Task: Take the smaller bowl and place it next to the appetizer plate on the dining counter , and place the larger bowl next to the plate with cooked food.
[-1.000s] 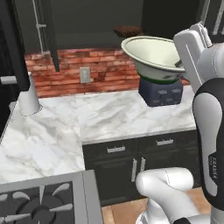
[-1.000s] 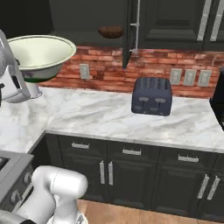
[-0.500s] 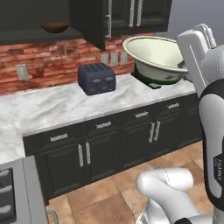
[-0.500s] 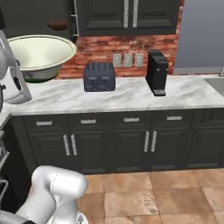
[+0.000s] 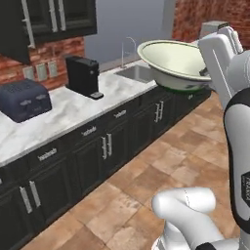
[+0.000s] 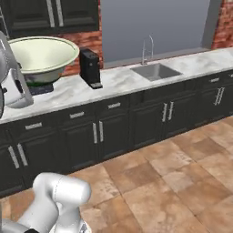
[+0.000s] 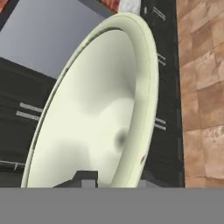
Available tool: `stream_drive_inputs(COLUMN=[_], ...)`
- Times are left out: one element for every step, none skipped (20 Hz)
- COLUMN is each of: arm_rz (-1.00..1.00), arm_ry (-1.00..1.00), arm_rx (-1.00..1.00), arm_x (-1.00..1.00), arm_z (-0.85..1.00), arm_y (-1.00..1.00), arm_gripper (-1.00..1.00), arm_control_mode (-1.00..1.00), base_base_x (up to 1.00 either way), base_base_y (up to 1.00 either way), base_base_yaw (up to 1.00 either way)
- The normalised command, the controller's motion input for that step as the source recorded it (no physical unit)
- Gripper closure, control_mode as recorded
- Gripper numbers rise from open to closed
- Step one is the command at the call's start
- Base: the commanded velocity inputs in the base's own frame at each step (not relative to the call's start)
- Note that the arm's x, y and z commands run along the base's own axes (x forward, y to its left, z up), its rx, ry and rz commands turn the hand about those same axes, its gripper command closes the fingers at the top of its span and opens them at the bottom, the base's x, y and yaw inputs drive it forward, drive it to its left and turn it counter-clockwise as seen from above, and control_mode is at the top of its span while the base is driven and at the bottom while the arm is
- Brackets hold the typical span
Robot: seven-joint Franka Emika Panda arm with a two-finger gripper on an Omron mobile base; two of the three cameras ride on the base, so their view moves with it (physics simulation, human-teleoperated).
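Closest in, the gripper (image 7: pixel 114 180) clenches the near rim of the larger bowl (image 5: pixel 178 62), one finger inside and one outside; the fingertips are mostly cut off at the bottom of the hand view, and in the base views the white hand hides the grip itself. One bowl is held, lifted clear of everything, mouth upward and roughly level, hanging in the air above the tiled floor (image 6: pixel 173 173) in front of the wall counter (image 5: pixel 73 112). Its cream inside is bare; the green marks on its underside show as a green band under the rim in both base views.

Beyond it, on the marble wall counter, stand one dark blue toaster (image 5: pixel 25 99) and one black coffee machine (image 6: pixel 90 68), well apart; in the right base view the toaster is almost wholly hidden behind the bowl. Farther along the counter sits one steel sink (image 6: pixel 156 71) with one curved tap (image 6: pixel 147 46) behind it. Dark cabinet doors (image 6: pixel 118 123) run under the counter, their far end cut off by the frame.
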Motion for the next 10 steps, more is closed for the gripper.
stream_drive_inputs(arm_rz=[0.0, 0.0, 0.0, 0.0, 0.0, 0.0, 0.0, 0.0, 0.0, 0.0], arm_ry=[0.0, 0.0, 0.0, 0.0, 0.0, 0.0, 0.0, 0.0, 0.0, 0.0], arm_rx=[0.0, 0.0, 0.0, 0.0, 0.0, 0.0, 0.0, 0.0, 0.0, 0.0], arm_x=[0.0, 0.0, 0.0, 0.0, 0.0, 0.0, 0.0, 0.0, 0.0, 0.0], arm_z=[0.0, 0.0, 0.0, 0.0, 0.0, 0.0, 0.0, 0.0, 0.0, 0.0], arm_y=[0.0, 0.0, 0.0, 0.0, 0.0, 0.0, 0.0, 0.0, 0.0, 0.0], arm_gripper=[1.0, 1.0, 1.0, 1.0, 1.0, 1.0, 1.0, 1.0, 1.0, 1.0], arm_control_mode=[1.0, 1.0, 1.0, 1.0, 1.0, 1.0, 1.0, 1.0, 1.0, 1.0], base_base_x=[-0.12, -0.14, -0.16, -0.19, -0.22, -0.24, -0.11, -0.07, -0.09, -0.1], base_base_y=[-0.37, -0.36, -0.36, -0.39, -0.43, -0.47, -0.52, -0.54, -0.54, -0.52], base_base_yaw=[-0.67, -0.66, -0.66, -0.66, -0.66, -0.65, -0.61, -0.59, -0.59, -0.59])
